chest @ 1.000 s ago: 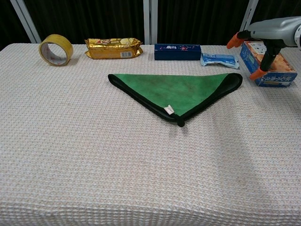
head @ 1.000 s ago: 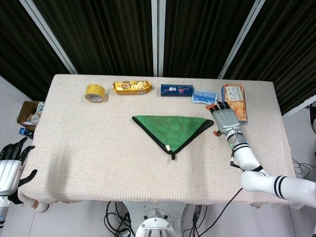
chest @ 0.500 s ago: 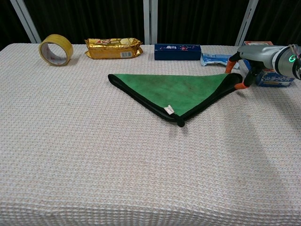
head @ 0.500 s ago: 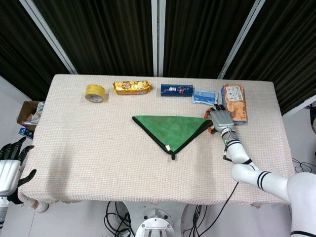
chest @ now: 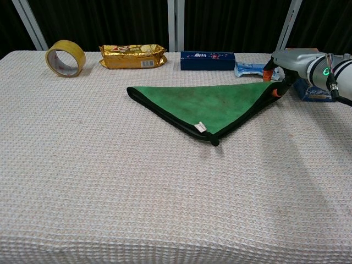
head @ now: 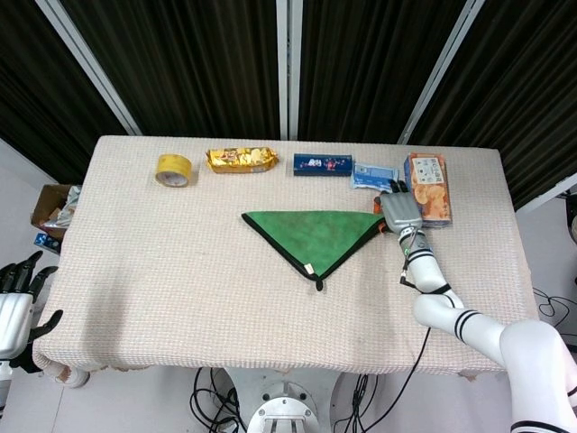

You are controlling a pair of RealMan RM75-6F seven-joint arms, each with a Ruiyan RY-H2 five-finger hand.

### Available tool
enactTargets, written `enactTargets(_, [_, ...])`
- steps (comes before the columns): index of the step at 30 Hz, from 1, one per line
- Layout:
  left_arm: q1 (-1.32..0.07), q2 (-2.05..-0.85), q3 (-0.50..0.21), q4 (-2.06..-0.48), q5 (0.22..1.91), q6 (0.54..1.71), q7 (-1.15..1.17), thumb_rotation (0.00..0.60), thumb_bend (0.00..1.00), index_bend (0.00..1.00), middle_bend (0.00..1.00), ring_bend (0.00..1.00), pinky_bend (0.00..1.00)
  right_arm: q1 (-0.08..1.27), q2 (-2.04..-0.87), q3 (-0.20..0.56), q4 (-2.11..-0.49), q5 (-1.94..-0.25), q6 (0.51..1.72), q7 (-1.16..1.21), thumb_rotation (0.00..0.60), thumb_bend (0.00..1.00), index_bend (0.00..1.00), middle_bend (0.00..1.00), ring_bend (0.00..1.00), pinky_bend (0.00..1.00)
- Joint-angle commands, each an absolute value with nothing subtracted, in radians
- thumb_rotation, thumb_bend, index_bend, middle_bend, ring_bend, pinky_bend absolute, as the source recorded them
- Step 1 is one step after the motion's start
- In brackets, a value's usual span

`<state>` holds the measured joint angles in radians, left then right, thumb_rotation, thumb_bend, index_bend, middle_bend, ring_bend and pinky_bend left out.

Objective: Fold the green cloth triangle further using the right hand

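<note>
The green cloth (head: 313, 234) lies flat mid-table as a black-edged triangle, with its long side to the back and its tip toward me; it also shows in the chest view (chest: 212, 104). My right hand (head: 399, 213) is at the cloth's right corner. In the chest view, the right hand (chest: 286, 65) has orange fingertips (chest: 273, 92) closed around that corner, which is hidden under them. My left hand (head: 13, 305) hangs off the table's front left, fingers apart and holding nothing.
Along the back edge stand a yellow tape roll (chest: 65, 58), a golden snack packet (chest: 132, 56), a dark blue box (chest: 207, 60), a pale blue packet (chest: 253, 70) and a printed box (head: 427, 187) just behind the right hand.
The right hand moved left and down from beside the printed box onto the cloth's right corner. The cloth's corner is now covered and its front tip shifted slightly right.
</note>
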<state>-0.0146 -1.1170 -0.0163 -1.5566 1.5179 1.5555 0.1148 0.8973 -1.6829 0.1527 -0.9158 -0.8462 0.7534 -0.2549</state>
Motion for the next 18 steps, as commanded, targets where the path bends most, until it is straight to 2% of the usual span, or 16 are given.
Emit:
enactTargets(1, [-0.015,-1.116,-0.018,-1.555,1.516,1.555,0.114,0.600,0.19,0.23,0.07,0.14,0.14,0.894,-1.641,0.164,-0.975,-0.888,0.800,-0.284,0.600,0.44,0.66,0.31,0.00,0.00])
enactTargets(5, [-0.020,-1.117,-0.020,-1.556,1.521,1.552,0.115,0.600,0.19,0.23,0.07,0.13,0.14,0.922,-1.591,0.205,-1.101,-0.909,0.813,-0.312,0.600,0.44,0.66,0.31,0.00,0.00])
enactTargets(9, [-0.025,-1.119,-0.021,-1.560,1.527,1.549,0.118,0.600,0.19,0.23,0.07,0.13,0.14,0.993,-1.608,0.244,-1.138,-0.868,0.777,-0.397,0.600,0.44,0.66,0.30,0.00,0.00])
enactTargets(18, [-0.025,-1.120,-0.020,-1.562,1.530,1.551,0.118,0.600,0.19,0.23,0.07,0.13,0.14,1.229,-1.808,0.312,-0.960,-0.676,0.663,-0.598,0.600,0.44,0.66,0.30,0.00,0.00])
